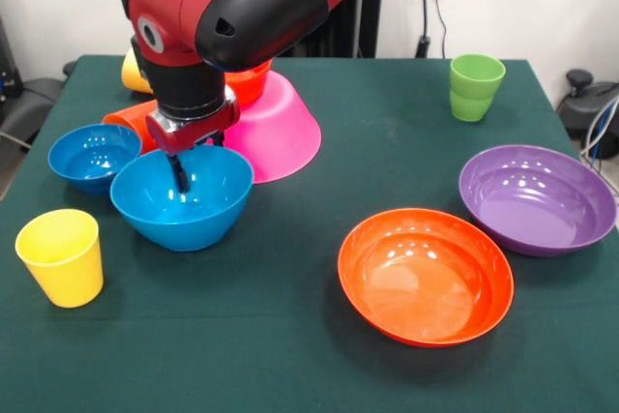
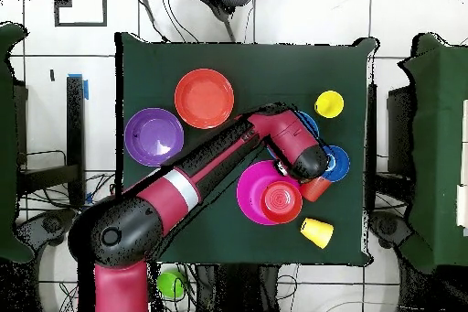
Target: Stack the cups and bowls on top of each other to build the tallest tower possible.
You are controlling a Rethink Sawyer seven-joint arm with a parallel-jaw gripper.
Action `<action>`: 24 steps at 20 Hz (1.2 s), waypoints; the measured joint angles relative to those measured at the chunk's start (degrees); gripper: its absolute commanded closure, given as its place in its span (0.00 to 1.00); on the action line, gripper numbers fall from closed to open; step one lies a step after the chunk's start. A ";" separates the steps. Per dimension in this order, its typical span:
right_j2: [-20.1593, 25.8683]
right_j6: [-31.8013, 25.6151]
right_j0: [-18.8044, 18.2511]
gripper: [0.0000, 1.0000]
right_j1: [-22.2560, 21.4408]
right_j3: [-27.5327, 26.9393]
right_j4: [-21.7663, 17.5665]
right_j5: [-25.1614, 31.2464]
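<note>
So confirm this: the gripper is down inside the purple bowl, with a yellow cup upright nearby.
Wrong bowl. The front view shows the gripper down inside the medium blue bowl, not the purple bowl, which sits empty. The yellow cup is upright nearby.

Red/black Sawyer arm stretches diagonally across the overhead view, wrist bent straight down. Gripper hangs vertical w/ dark fingers pointing down, spread wide; gripper open.
</note>
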 measured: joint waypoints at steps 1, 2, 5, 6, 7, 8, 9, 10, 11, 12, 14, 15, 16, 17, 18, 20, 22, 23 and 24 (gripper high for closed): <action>0.00 0.00 0.00 0.00 0.00 0.00 0.00 0.00; 0.00 0.00 0.00 0.00 0.00 0.00 0.00 0.00; -0.09 -0.03 0.03 1.00 -0.24 0.00 -0.05 0.08; -0.12 -0.04 0.04 1.00 -0.33 0.00 -0.06 0.12; -0.30 -0.04 0.11 1.00 -0.69 0.01 -0.06 0.14; -0.47 -0.02 0.24 1.00 -1.32 0.00 -0.08 0.16; -0.47 -0.02 0.26 1.00 -1.49 0.00 -0.08 0.16; -0.47 -0.02 0.27 1.00 -1.67 0.00 -0.08 0.16; -0.46 -0.02 0.27 1.00 -1.77 0.00 -0.08 0.14; -0.47 -0.02 0.26 1.00 -1.81 0.01 -0.09 0.16; -0.48 -0.02 0.26 1.00 -1.89 0.01 -0.11 0.17; -0.47 -0.02 0.26 1.00 -2.04 0.01 -0.09 0.17; -0.47 -0.02 0.25 1.00 -2.11 0.02 -0.11 0.17; -0.46 -0.02 0.26 1.00 -2.15 0.02 -0.09 0.17; -0.46 -0.02 0.26 1.00 -2.28 0.01 -0.09 0.17; -0.45 -0.02 0.25 1.00 -2.42 0.02 -0.09 0.16; -0.45 -0.02 0.26 1.00 -2.59 0.02 -0.09 0.17; -0.45 -0.02 0.26 1.00 -2.66 0.02 -0.09 0.19; -0.45 -0.07 0.26 1.00 -2.83 0.05 -0.07 0.32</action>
